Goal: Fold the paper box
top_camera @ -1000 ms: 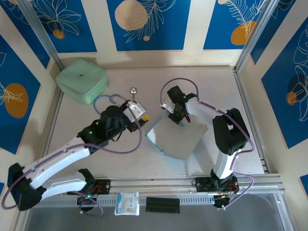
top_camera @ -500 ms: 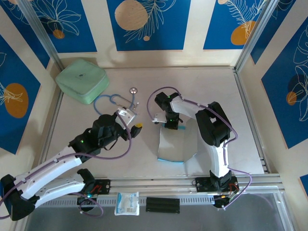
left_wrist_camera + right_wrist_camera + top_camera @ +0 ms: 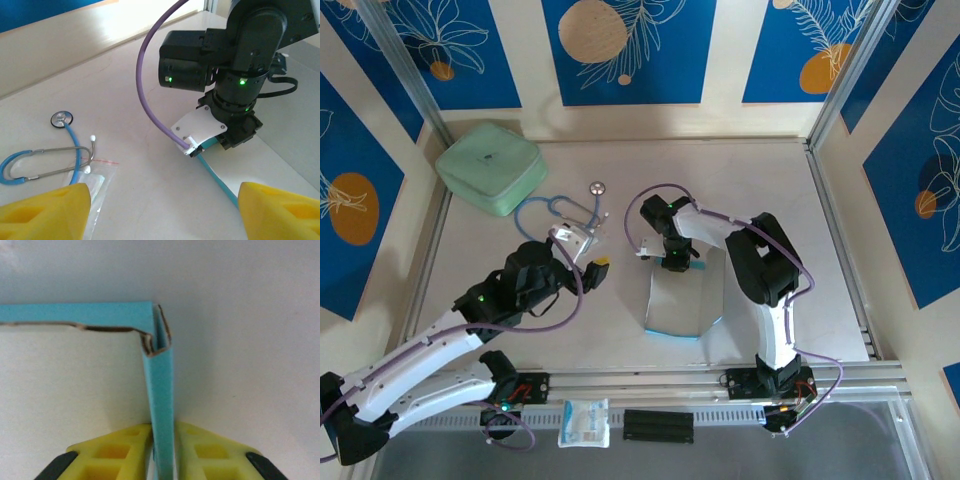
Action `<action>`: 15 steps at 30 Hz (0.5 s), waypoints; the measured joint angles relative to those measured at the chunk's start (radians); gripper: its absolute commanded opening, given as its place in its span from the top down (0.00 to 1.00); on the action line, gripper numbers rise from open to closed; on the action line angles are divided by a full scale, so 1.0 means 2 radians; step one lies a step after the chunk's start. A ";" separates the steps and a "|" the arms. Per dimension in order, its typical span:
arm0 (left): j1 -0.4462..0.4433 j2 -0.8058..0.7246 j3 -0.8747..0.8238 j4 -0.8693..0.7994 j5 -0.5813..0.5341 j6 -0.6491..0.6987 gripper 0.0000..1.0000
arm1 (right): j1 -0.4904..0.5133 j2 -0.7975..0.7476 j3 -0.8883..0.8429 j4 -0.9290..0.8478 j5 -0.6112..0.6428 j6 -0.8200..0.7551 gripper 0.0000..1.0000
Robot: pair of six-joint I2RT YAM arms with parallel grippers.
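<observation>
Starting at the left, my left gripper (image 3: 162,212) hangs wide open with nothing between its fingers, high over the table (image 3: 780,200) beside the stethoscope (image 3: 47,162). If I drive it toward the card from here, I judge it could snag the blue tubing or drag it into the work. Further right, the paper box (image 3: 678,305) lies on the table between the two arms, pale face up. One teal wall stands at its far edge, between the fingers of the right gripper (image 3: 163,432). The pads sit against both faces of that wall, but I cannot tell whether they pinch it or merely flank it. The corner tab (image 3: 156,342) looks loosely tucked and ragged. A release could let the wall spring flat, and a hard pull could crease or tear the thin card there. As for containers, the mint-green case (image 3: 490,165) at the far left corner is closed, so its contents are hidden. A clear packet (image 3: 584,422) on the near rail holds something pale that I cannot make out. The half-formed box holds nothing.
</observation>
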 measured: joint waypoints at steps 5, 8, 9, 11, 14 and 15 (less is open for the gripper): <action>0.000 0.002 0.000 -0.010 -0.007 0.000 0.22 | 0.000 -0.008 -0.009 0.013 0.004 0.000 0.73; 0.000 0.003 0.000 -0.012 -0.007 0.000 0.21 | 0.000 -0.010 -0.009 0.014 0.003 0.000 0.68; 0.000 0.003 0.000 -0.012 -0.007 0.000 0.21 | 0.000 -0.012 -0.009 0.013 0.000 0.001 0.62; 0.000 0.003 0.000 -0.012 -0.007 0.000 0.21 | 0.000 -0.018 -0.012 0.015 -0.007 0.003 0.41; 0.000 0.003 0.000 -0.012 -0.007 0.001 0.21 | 0.000 -0.032 -0.014 0.013 -0.019 -0.002 0.41; 0.000 0.003 0.000 -0.012 -0.007 0.001 0.21 | 0.000 -0.035 -0.014 0.013 -0.020 -0.002 0.41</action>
